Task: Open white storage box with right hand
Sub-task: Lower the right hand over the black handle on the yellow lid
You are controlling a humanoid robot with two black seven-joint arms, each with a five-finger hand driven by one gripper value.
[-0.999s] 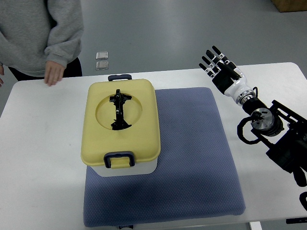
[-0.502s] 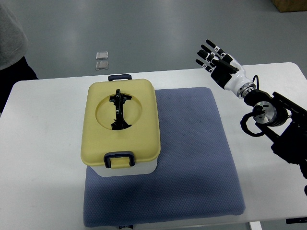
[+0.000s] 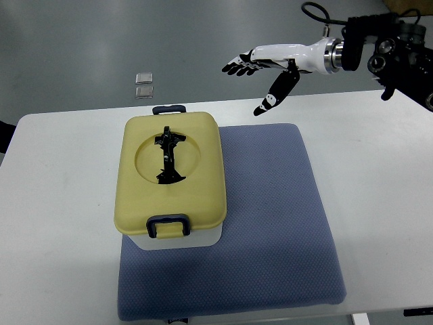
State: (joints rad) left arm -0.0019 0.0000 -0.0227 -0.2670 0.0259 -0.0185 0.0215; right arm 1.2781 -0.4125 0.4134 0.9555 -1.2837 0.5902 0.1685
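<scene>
A robotics lab or test workspace is showing here. A plain white table (image 3: 61, 203) is standing on a smooth grey industrial floor (image 3: 203, 40), with no home furnishings around it. A blue mat (image 3: 270, 223) is lying across the table's middle, reaching its near edge, like a staged work surface. A robot arm (image 3: 379, 51) with exposed black joints and cabling is reaching in from the right edge. Two small square tiles (image 3: 143, 85) are lying on the floor beyond the table's far edge.
</scene>
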